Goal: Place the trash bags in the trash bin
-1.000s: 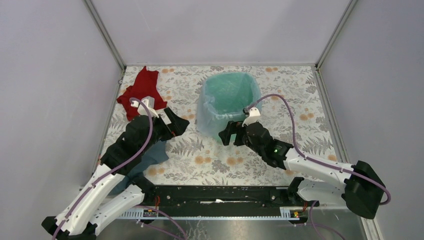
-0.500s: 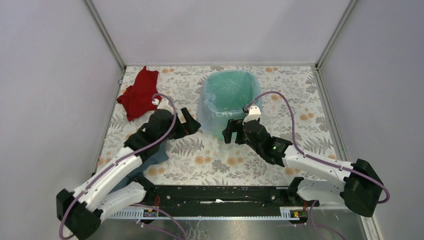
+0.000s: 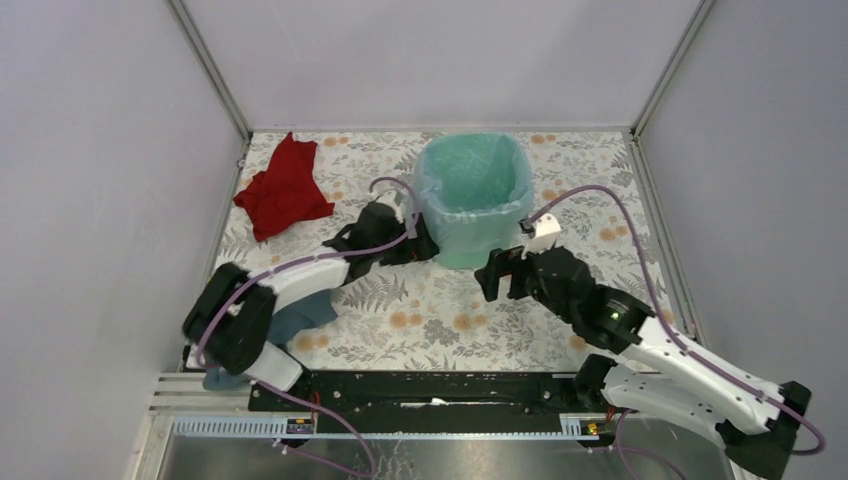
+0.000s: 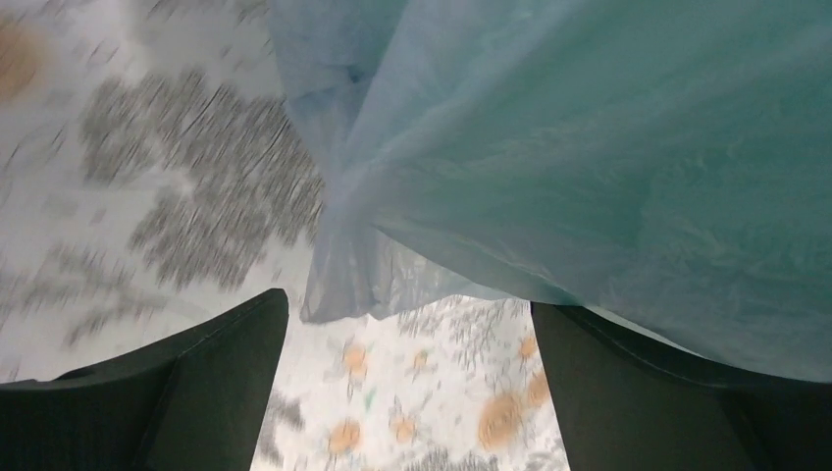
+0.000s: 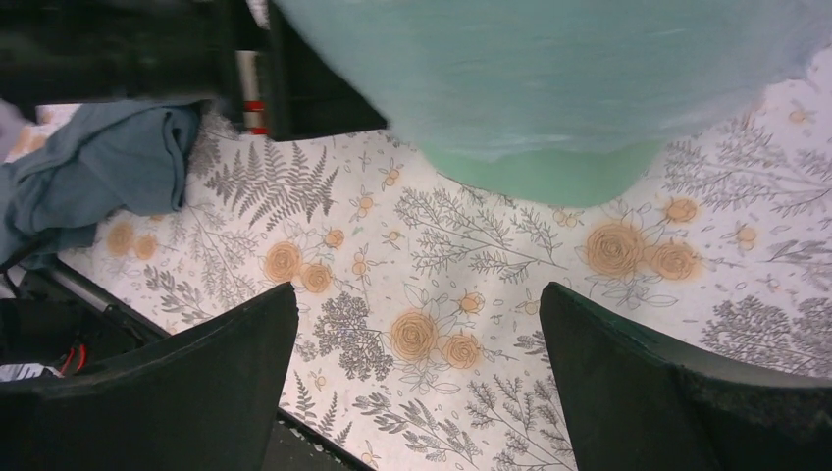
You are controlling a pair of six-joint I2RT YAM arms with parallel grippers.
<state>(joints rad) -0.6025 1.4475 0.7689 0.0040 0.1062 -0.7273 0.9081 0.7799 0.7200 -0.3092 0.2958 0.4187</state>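
Nearest me, the right pincer is hanging over the flower-printed surface with its jaws wide apart and empty. The mint-green plastic bin is standing off ahead of it. Further in, the left pincer, likewise gaping and empty, is hovering just beside the thin translucent pale-blue plastic bag. The bag is lining the bin, and its skirt is hanging straight down at the pincer's 1 o'clock. The right arm is looking nearer.

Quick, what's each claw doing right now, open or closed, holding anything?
Left claw: open, holding nothing; the thin translucent pale-blue plastic bag hangs just ahead of it.
Right claw: open, holding nothing, facing the mint-green plastic bin.
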